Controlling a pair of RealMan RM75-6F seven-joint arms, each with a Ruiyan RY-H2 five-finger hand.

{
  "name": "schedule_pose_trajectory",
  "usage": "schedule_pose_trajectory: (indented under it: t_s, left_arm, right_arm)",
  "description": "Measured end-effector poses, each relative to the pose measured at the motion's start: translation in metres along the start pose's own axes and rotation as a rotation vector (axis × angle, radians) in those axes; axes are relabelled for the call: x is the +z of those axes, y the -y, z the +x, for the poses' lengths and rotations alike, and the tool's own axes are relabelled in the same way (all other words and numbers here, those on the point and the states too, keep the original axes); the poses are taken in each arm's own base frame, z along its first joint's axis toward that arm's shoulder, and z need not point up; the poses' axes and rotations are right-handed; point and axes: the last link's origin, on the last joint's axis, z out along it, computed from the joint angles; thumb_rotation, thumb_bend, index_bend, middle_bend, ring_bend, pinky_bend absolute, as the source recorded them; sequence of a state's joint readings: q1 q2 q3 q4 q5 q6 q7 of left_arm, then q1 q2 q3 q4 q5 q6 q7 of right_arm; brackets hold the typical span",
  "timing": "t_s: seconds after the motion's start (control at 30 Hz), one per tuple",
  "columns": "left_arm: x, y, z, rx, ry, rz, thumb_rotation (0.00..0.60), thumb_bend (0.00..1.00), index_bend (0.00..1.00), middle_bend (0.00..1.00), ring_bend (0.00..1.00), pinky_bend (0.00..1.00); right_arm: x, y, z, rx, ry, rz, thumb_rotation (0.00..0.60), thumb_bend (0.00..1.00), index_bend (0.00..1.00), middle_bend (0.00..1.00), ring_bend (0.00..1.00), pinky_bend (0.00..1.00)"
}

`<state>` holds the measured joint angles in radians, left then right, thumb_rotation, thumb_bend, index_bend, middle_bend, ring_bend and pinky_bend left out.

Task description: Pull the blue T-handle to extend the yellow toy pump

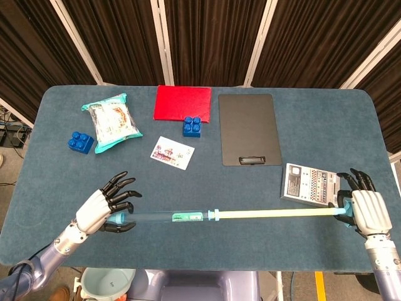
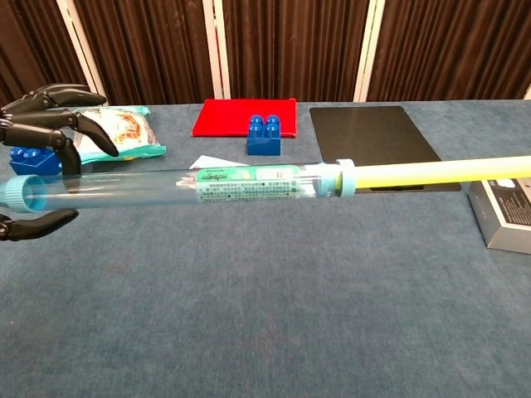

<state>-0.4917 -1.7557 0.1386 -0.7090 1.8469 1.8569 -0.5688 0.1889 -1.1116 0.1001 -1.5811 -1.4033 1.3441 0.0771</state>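
The toy pump hangs level over the table's front part. Its clear tube (image 1: 169, 217) (image 2: 166, 186) carries a green label and a blue collar. A long yellow rod (image 1: 276, 214) (image 2: 431, 170) runs out of it to the right. My left hand (image 1: 99, 209) (image 2: 41, 124) holds the tube's blue left end, fingers above and thumb below. At the front right, my right hand (image 1: 368, 211) grips the blue T-handle (image 1: 342, 212), mostly hidden by the fingers. The chest view does not show the right hand.
A grey keypad device (image 1: 310, 185) (image 2: 506, 211) lies just behind the rod's right end. Further back are a black clipboard (image 1: 248, 128), a red cloth (image 1: 183, 101), a blue brick (image 1: 192, 126), a card (image 1: 172, 152), a snack bag (image 1: 111, 120) and another blue brick (image 1: 81, 142).
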Motion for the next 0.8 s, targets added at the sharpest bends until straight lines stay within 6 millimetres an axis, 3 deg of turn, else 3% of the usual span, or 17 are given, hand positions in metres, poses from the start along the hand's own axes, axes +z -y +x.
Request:
schedule_pose_trajectory:
  t_s: [0.17, 0.33, 0.7, 0.73, 0.8]
  left_arm:
    - [-0.002, 0.006, 0.008, 0.003, -0.006, 0.019, 0.600, 0.60, 0.76, 0.32, 0.09, 0.00]
    - [-0.005, 0.008, 0.011, 0.007, -0.008, 0.027, 0.600, 0.60, 0.76, 0.32, 0.09, 0.00]
    - [-0.010, 0.017, 0.018, 0.014, 0.015, 0.058, 0.600, 0.60, 0.76, 0.32, 0.09, 0.00]
    - [-0.010, 0.017, 0.018, 0.015, 0.017, 0.060, 0.600, 0.59, 0.76, 0.32, 0.09, 0.00]
    - [-0.011, 0.017, 0.018, 0.013, 0.018, 0.062, 0.600, 0.57, 0.74, 0.32, 0.09, 0.00]
  right_arm:
    - [0.001, 0.000, -0.002, -0.011, 0.004, -0.004, 0.600, 0.38, 0.81, 0.22, 0.09, 0.09]
    - [0.001, 0.000, -0.005, -0.008, 0.026, -0.010, 0.600, 0.37, 0.74, 0.19, 0.08, 0.09]
    - [0.004, 0.000, -0.011, -0.024, 0.047, -0.028, 0.600, 0.36, 0.74, 0.18, 0.08, 0.09]
    - [0.004, 0.000, -0.011, -0.024, 0.047, -0.028, 0.600, 0.35, 0.72, 0.18, 0.08, 0.09]
    - [0.004, 0.001, -0.012, -0.025, 0.047, -0.027, 0.600, 0.30, 0.56, 0.15, 0.07, 0.09]
